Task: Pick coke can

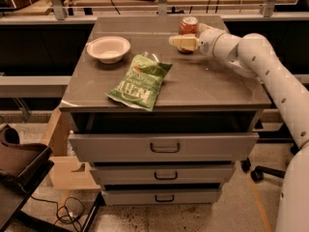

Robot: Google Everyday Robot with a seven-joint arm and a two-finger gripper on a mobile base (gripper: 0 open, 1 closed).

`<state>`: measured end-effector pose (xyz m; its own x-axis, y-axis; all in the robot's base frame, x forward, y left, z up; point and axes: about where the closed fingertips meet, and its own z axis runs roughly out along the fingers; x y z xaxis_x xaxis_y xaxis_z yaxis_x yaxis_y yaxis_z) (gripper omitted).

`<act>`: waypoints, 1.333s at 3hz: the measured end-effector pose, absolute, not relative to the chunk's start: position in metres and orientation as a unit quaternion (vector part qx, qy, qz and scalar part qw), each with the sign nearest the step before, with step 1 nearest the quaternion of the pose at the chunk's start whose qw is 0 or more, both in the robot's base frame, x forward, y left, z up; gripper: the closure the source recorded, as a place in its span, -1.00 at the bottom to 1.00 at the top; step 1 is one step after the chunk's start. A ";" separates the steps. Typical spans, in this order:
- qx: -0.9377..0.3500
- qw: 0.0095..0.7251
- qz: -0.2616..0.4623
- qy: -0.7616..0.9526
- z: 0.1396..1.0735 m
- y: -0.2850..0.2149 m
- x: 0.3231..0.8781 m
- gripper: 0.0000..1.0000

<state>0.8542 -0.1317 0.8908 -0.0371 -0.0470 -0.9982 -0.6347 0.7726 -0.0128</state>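
Where the can [188, 27] stands: upright at the worktop's [203, 86] back right.
Gripper [185, 36]: at the can, reaching in from the right.
Fingers [182, 41]: spread, the near one crossing the can's lower front, the far one showing just right of its top; contact cannot be told.
Bowl [108, 49]: white, back left, well apart from the can.
Bag [140, 81]: green, flat, near the front middle.
Drawers [164, 148]: three below, the top one slightly out.

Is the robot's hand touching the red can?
Cannot tell. In the camera view the open gripper is at the coke can, with one finger crossing its front and hiding any gap.
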 end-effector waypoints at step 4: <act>-0.242 0.652 0.241 0.677 0.886 -0.115 0.857 1.00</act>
<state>0.8574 -0.1154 0.8864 -0.0334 -0.0135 -0.9994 -0.6416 0.7669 0.0111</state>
